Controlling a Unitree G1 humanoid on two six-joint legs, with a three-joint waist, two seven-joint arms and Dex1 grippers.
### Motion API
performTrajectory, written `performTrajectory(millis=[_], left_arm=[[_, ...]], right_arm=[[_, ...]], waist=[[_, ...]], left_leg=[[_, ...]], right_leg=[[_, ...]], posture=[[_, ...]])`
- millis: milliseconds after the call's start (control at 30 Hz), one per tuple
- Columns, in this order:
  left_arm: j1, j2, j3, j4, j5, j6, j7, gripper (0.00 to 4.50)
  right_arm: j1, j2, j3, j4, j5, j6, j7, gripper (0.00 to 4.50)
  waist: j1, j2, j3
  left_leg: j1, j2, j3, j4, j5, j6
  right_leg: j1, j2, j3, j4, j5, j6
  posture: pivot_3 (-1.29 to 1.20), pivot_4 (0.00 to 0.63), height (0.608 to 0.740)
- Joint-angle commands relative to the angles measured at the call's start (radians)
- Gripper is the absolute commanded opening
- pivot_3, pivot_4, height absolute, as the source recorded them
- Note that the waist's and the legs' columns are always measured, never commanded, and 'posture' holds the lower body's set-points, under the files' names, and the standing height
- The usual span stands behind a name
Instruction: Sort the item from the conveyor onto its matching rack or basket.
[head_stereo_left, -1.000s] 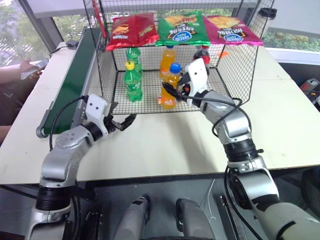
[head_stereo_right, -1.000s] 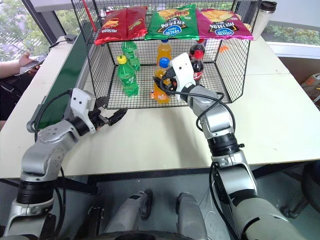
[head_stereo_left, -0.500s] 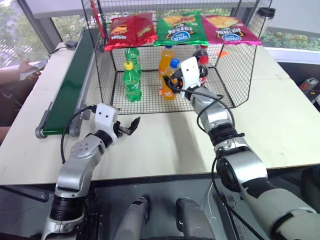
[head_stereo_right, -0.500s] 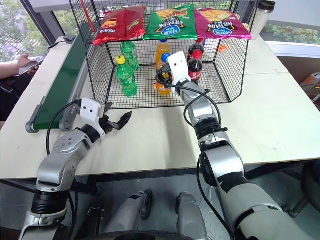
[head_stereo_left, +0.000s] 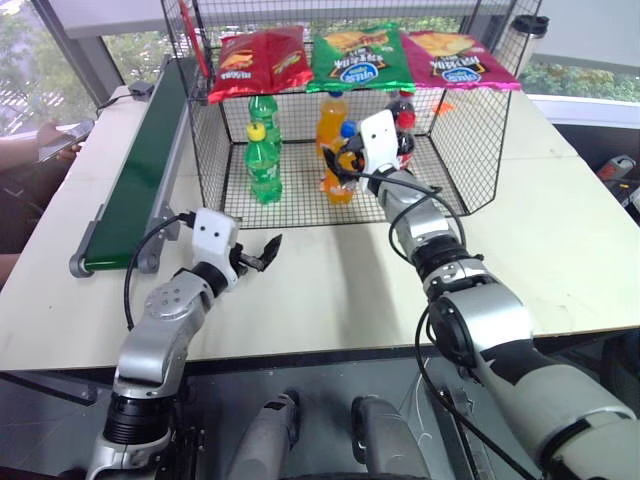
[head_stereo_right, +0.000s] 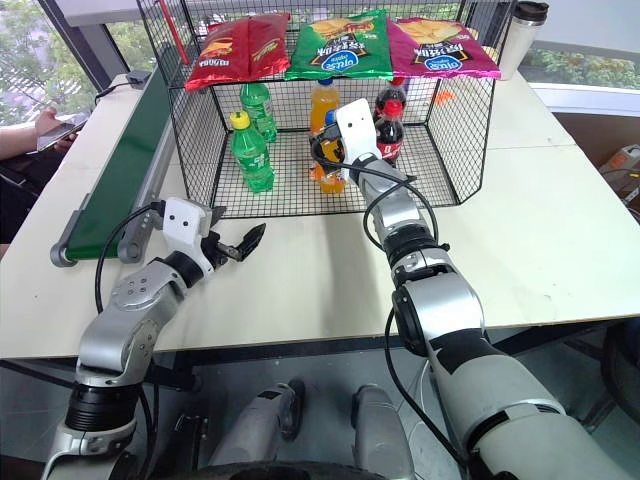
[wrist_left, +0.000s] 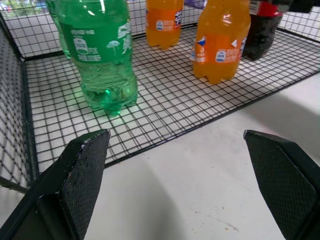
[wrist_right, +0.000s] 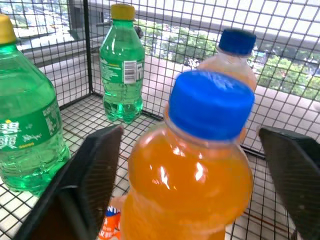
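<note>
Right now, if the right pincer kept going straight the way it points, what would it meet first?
The orange soda bottle, standing between the open right pincer's fingers on the cage floor; the second orange bottle stands behind it.

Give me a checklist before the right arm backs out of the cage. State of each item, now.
1. Right gripper open, pads apart on either side of the orange soda bottle: ok.
2. Bottle upright on the cage floor: ok.
3. Bottle in the matching group, by the other orange bottle: ok.
4. Pads fully free of the bottle: cannot tell.
5. Left gripper open over the table, outside the cage: ok.
6. Conveyor carries no item: ok.
</note>
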Motion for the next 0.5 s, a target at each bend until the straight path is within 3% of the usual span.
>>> performTrajectory(millis=[33,500], left_arm=[[-0.013,0.0,0.007,-0.032,-0.002,-0.018,-0.005,4.5],[-0.027,-0.019,-0.002,-0.009,0.002,-0.042,-0.009,4.5]], right_arm=[[-0.025,-0.011,0.0,-0.068,-0.012,-0.019,0.027,4.43],[0.202,-0.167,0.041,-0.512,-0.047,0.201,0.177,4.43]], waist=[[0.0,0.0,0.0],[0.004,0.0,0.0]], left_leg=[[0.0,0.0,0.0,0.0,0.0,0.0],[0.0,0.0,0.0,0.0,0.0,0.0]], right_leg=[[0.0,0.0,0.0,0.0,0.0,0.0],[0.0,0.0,0.0,0.0,0.0,0.0]], posture=[[0.0,0.15,0.739],[0.0,0.15,0.739]])
